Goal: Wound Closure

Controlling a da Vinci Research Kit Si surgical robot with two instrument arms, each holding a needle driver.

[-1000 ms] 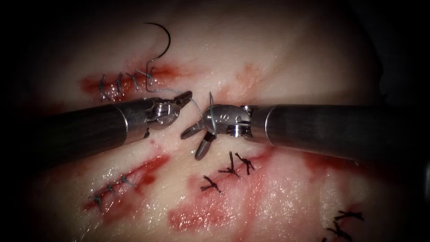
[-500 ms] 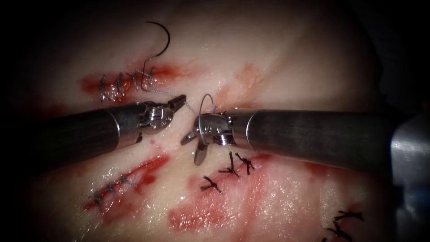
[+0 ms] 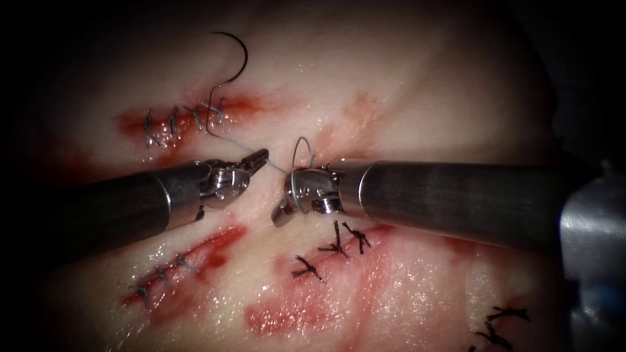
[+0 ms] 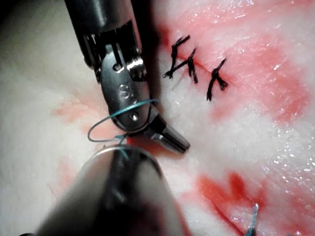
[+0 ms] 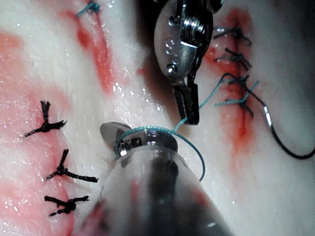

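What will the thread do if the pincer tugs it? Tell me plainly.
The thread is probably floppy: it curls in a loose loop around the right pincer. It likely goes taut under pull, as the straight span from the left pincer, shut on it, suggests. It looks very light and hair-thin.

Right hand (image 3: pixel 282 212) now nearer left hand (image 3: pixel 259 156), thread (image 3: pixel 298 156) looped round it.

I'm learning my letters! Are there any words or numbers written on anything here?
Small stamped mark on the right arm's tool: too blurred to read.
Small stamped mark on the left arm's tool too; no other words, numbers or signs.
The left arm's tool holds the thread, which loops round the right arm's tool; the needle lies on the tissue, held by neither.
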